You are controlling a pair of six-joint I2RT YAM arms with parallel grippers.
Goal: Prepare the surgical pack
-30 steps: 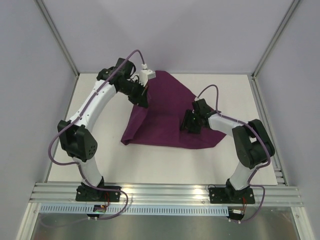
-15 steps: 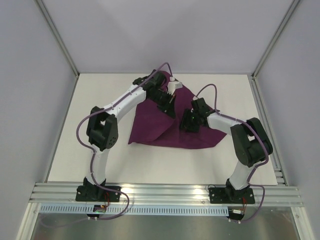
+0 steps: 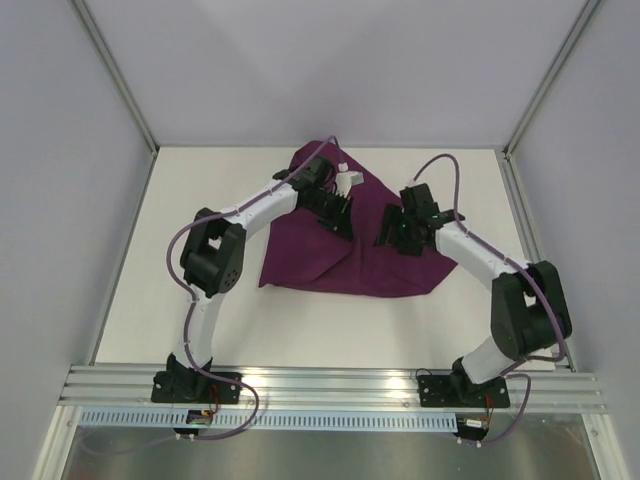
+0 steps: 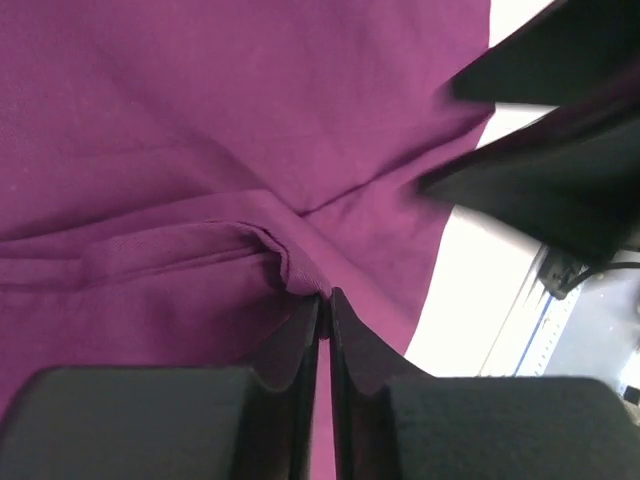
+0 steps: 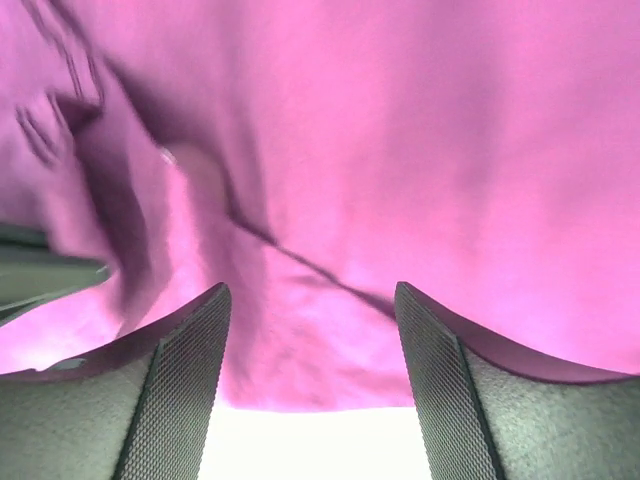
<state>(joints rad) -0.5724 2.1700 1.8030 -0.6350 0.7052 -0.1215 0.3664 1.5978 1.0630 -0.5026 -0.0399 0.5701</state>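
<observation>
At the near edge, both arm bases sat bolted to the aluminium rail [image 3: 330, 385], 1 per side. Past that was bare white table [image 3: 140, 300], then the surgical pack [image 3: 310, 265]. It was a purple drape lying rumpled around mid-table, roughly triangular, with its far corner close to the table's back edge. Both your arms were bent inward over it.

Your right gripper [image 5: 308, 300] was over the drape's right half with its jaws spread wide and nothing between them. Fabric, a strip of white table and your left gripper's tip showed beyond the 2 fingers.

Your left gripper [image 4: 325, 300] was over the drape's middle, slightly farther back. Its jaws were closed. A raised pleat of fabric ran straight into the tips, so it had a pinch of the drape. A dark blurred shape sat at upper right in that wrist view, and it was your right gripper's fingers.

Behind the drape were the grey enclosure walls [image 3: 330, 70].
</observation>
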